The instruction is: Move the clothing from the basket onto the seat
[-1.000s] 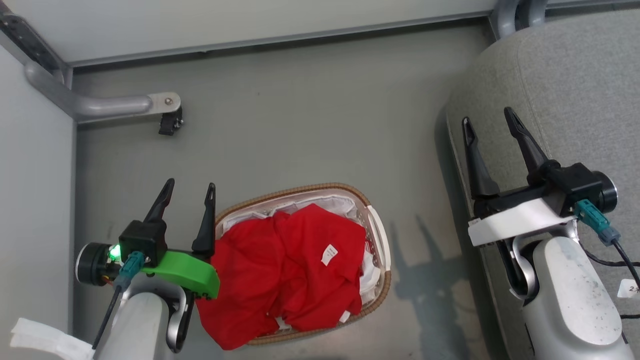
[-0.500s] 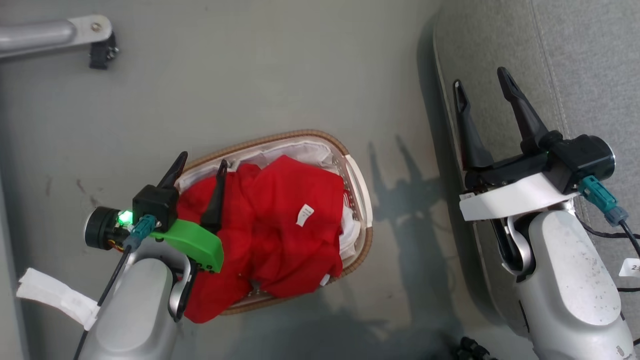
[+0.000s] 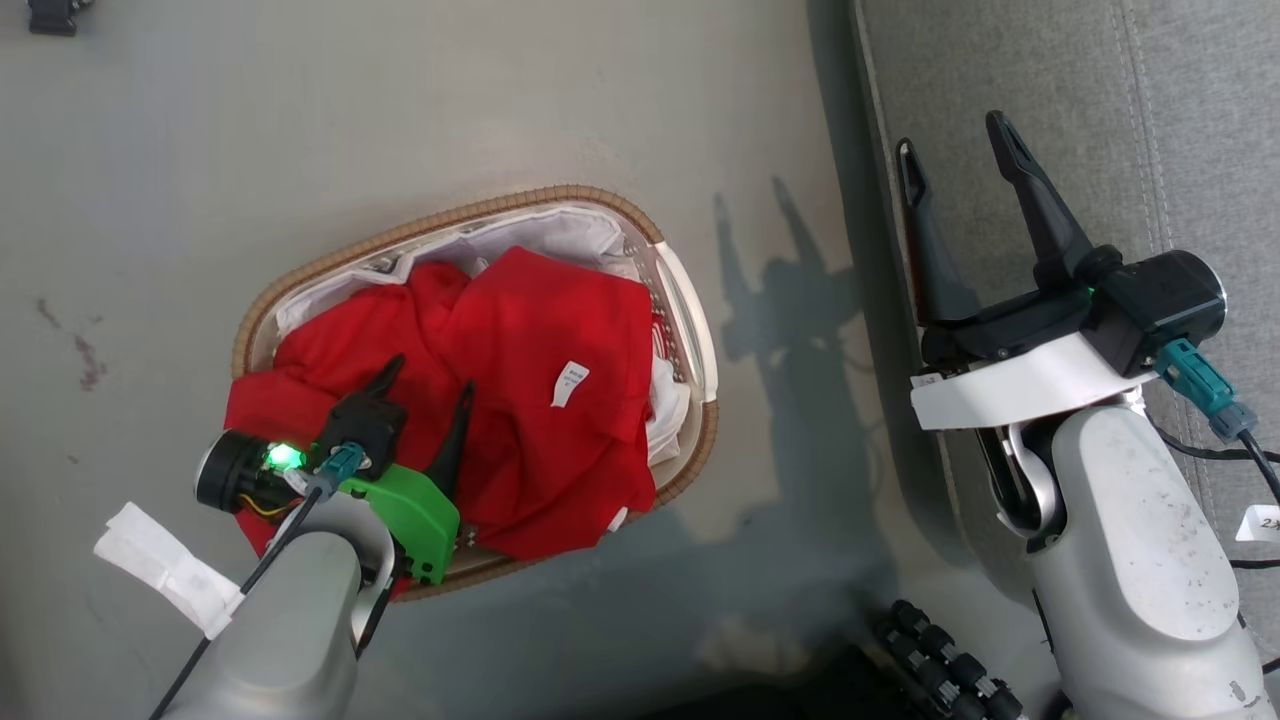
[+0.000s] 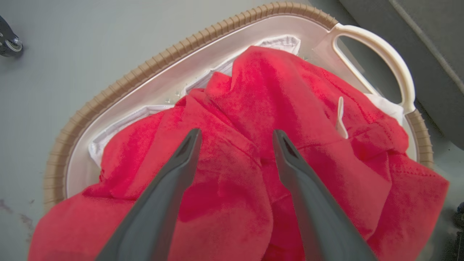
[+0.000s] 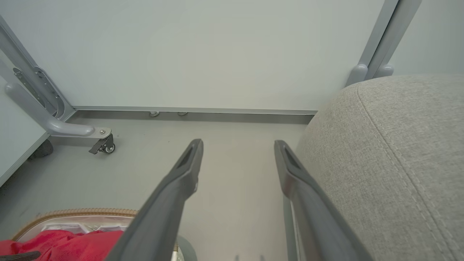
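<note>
Bright red clothing [image 3: 530,400] [image 4: 253,152] is heaped in the oval white basket [image 3: 560,195] [image 4: 119,90] with a brown woven rim, standing on the floor. Part of the red fabric hangs over the rim nearest me. My left gripper [image 3: 428,375] [image 4: 235,136] hovers open just above the heap, fingers astride a fold, nothing held. To the right lies the grey seat [image 3: 1090,110] [image 5: 391,156]. My right gripper [image 3: 955,135] [image 5: 237,145] stands open and empty above the seat's left edge. A bit of the clothing [image 5: 65,243] shows in the right wrist view's lower left corner.
The basket's white handle [image 4: 384,58] faces the seat, with a strip of bare grey floor [image 3: 780,160] between them. A pale wall panel [image 5: 203,47] on a grey wheeled frame with a caster [image 5: 105,145] stands behind. Black ribbed parts [image 3: 940,660] lie near my base.
The head camera has tilted down, shifting the whole picture. My left gripper has moved from beside the basket's rim to over the red clothing. The right gripper stays open by the seat edge.
</note>
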You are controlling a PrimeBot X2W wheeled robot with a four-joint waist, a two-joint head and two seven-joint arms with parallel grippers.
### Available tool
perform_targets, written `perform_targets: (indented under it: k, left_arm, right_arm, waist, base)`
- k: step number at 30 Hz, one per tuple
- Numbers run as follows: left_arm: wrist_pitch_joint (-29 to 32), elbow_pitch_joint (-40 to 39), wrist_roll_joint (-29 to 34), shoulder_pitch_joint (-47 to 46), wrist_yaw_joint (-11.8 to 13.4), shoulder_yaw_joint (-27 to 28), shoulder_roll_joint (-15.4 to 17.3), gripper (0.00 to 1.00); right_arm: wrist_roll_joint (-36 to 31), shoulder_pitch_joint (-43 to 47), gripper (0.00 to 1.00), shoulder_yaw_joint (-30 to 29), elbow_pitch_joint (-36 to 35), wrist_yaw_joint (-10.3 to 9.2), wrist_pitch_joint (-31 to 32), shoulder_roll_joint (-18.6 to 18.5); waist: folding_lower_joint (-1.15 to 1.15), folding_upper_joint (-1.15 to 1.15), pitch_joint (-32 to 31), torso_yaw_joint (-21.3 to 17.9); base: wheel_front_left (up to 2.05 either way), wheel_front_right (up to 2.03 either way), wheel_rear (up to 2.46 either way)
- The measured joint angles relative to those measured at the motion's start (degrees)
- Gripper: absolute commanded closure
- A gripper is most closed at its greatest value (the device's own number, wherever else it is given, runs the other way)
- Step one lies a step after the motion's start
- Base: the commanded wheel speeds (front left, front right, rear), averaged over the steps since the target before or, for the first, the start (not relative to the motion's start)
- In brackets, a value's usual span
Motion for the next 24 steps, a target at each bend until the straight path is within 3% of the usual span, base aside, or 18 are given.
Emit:
perform_targets:
  k: [10, 15, 24]
  left_arm:
    - [0.0, 10.6, 5.2, -4.1, 1.2, -3.9, 0.2, 0.00]
    - [0.0, 13.4, 6.8, -6.8, 3.0, -4.4, -0.1, 0.00]
    - [0.0, 16.1, 10.3, -11.0, 3.3, -7.5, 0.2, 0.00]
  right_arm:
    - [-0.4, -0.2, 0.00, -0.2, 0.1, 0.00, 0.0, 0.0]
    - [-0.5, -0.5, 0.00, 0.1, -0.1, 0.00, 0.0, 0.0]
    - [-0.1, -1.0, 0.00, 0.1, -0.8, 0.00, 0.0, 0.0]
  waist:
    - [0.00, 0.00, 3.6, -0.4]
    - [0.00, 0.00, 4.8, -0.4]
    - [0.00, 0.00, 7.3, -0.8]
  base:
    - [0.00, 0.00, 0.00]
    - [0.00, 0.00, 0.00]
    - [0.00, 0.00, 0.00]
